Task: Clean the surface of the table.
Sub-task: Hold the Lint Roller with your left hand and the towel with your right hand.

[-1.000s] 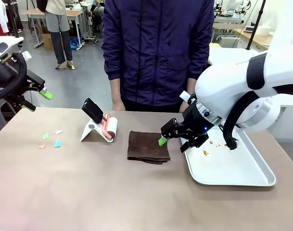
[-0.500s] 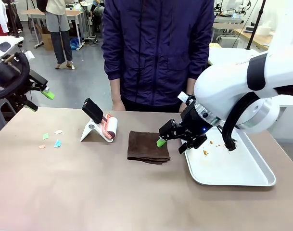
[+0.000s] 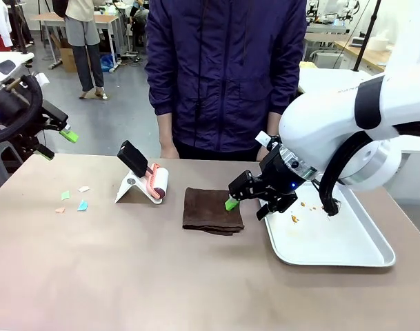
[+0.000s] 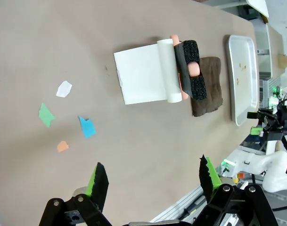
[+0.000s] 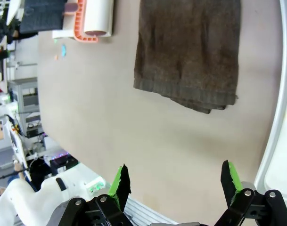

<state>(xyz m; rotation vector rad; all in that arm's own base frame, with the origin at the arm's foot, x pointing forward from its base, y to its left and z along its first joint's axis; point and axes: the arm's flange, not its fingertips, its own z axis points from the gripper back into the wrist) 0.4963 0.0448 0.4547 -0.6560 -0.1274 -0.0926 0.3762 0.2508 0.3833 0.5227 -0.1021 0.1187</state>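
Standing still: right gripper (image 3: 245, 207) near cloth edge

Both grippers spread, holding nothing; table (image 3: 127, 276) spans your whole front; cloth (image 3: 211, 210) lies just left of right gripper, roughly square, no clear long axis; left gripper (image 3: 56, 145) hangs well apart, nearer scraps (image 3: 72, 200); tray (image 3: 385, 261) crowds your right; open room toward you.

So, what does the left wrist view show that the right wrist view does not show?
Left wrist view: the open left end effector, and the metal tray along its full length, with crumbs on it. Right wrist view: the open right end effector, and the layered front edge of the brown cloth from close by. Both: the table, the brown cloth, the lint roller and the rim of the metal tray.
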